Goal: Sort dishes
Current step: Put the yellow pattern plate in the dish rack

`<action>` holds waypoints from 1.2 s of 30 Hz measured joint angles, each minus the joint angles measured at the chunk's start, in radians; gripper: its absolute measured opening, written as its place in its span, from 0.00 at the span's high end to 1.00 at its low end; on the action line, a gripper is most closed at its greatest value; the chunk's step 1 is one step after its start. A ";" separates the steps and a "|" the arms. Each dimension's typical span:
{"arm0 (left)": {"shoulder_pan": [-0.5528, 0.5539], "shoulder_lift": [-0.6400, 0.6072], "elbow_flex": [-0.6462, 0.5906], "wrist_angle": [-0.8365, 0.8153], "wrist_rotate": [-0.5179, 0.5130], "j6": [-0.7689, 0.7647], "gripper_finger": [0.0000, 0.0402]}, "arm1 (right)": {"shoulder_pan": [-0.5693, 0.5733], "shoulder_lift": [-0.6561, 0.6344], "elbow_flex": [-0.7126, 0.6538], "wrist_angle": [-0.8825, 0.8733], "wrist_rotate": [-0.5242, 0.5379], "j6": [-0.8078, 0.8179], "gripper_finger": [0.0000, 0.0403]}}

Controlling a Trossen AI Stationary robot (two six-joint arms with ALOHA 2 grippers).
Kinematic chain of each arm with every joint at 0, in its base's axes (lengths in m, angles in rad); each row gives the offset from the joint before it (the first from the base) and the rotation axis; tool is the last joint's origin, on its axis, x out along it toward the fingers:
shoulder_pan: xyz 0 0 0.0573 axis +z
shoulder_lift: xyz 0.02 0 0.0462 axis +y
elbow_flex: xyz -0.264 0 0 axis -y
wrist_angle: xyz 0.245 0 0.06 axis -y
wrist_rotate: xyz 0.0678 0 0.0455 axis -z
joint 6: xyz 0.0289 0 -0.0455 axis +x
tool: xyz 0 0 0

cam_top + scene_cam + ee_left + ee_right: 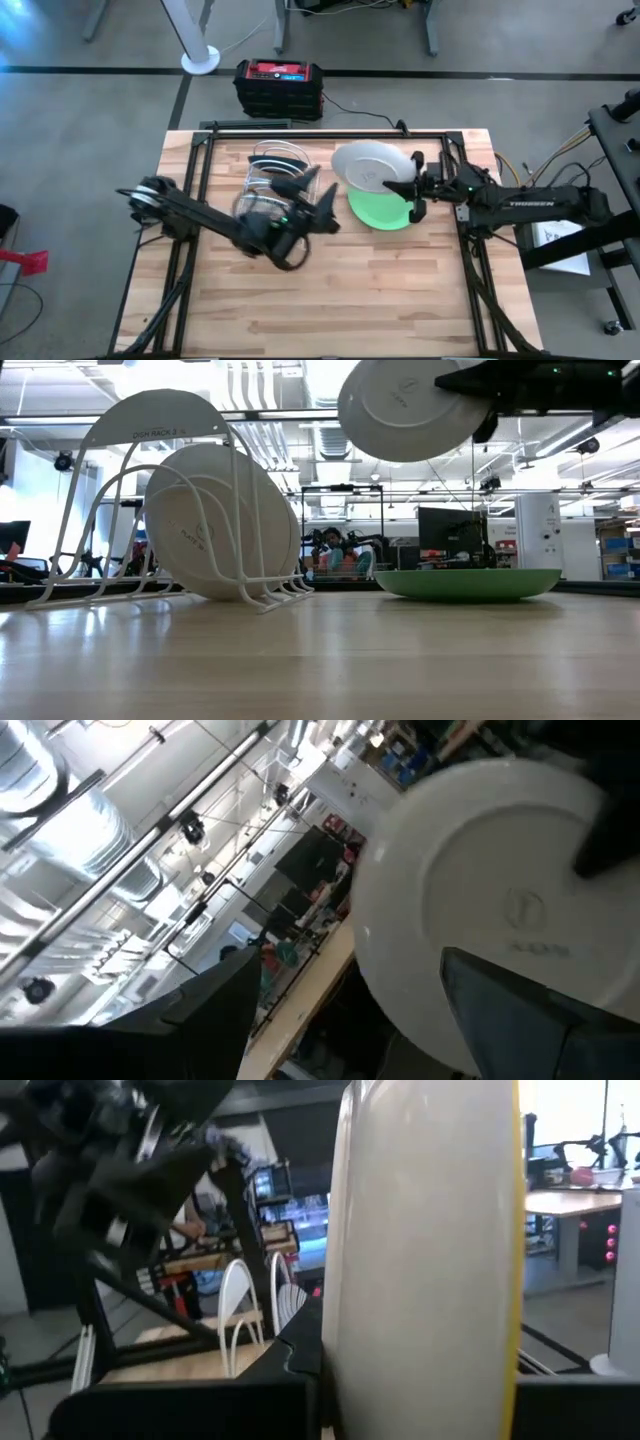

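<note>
Right gripper: my right gripper [413, 187] is clenched on the edge of the yellowish plate [372, 166], holding it in the air, underside showing pale in the low view [418, 408].
Yellowish plate: lifted clear of the counter [330, 290], at about 1 o'clock from the counter's middle, partly over the light green plate.
Light green plate: flat on the counter [468, 583], just under and at 5 o'clock of the lifted plate.
Left gripper: my left gripper [325, 205] hangs beside the wire rack, fingers spread and released, holding nothing.
Wire rack: white rack [120, 500] at 11 o'clock of the counter's middle, with a plate [220, 525] leaning in its slots.
</note>
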 joint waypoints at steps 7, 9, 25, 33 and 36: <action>0.006 -0.203 -0.152 0.018 0.012 -0.071 0.26 | 0.051 0.153 0.075 0.060 -0.003 -0.041 0.94; 0.007 -0.245 -0.184 0.018 0.014 -0.082 0.26 | 0.067 0.189 0.093 0.095 -0.003 -0.050 0.94; 0.009 -0.502 -0.369 0.024 0.010 -0.185 0.26 | 0.174 0.527 0.275 0.214 -0.009 -0.117 0.94; 0.009 -0.524 -0.402 0.022 -0.001 -0.198 0.26 | 0.180 0.635 0.341 0.226 -0.043 -0.113 0.94; 0.009 -0.524 -0.405 0.023 -0.021 -0.195 0.26 | 0.180 0.658 0.354 0.229 -0.051 -0.109 0.94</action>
